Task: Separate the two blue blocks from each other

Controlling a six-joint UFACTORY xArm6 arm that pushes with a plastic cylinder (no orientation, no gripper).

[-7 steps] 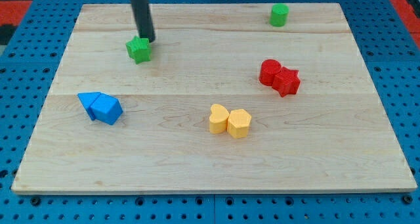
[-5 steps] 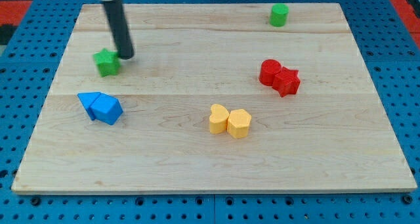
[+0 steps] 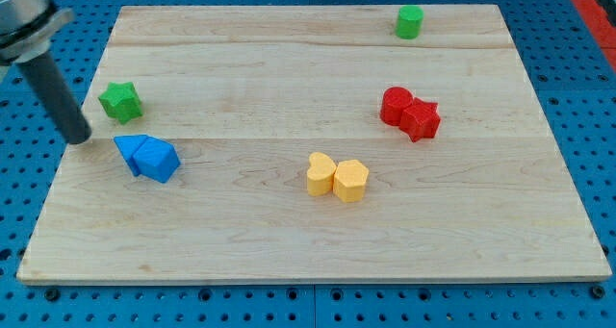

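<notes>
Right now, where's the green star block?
The green star block sits near the board's left edge in the camera view, just above the two touching blue blocks, with my tip to its lower left, apart from it.

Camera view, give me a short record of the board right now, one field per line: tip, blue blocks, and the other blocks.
tip: my tip at the board's left edge, left of the blue pair, not touching it
blue blocks: two blue blocks touching, not yet separated
green star block: above the blue pair, apart from the tip
green cylinder block: near the view's top
red blocks: two touching, view's right
yellow blocks: two touching, centre
</notes>
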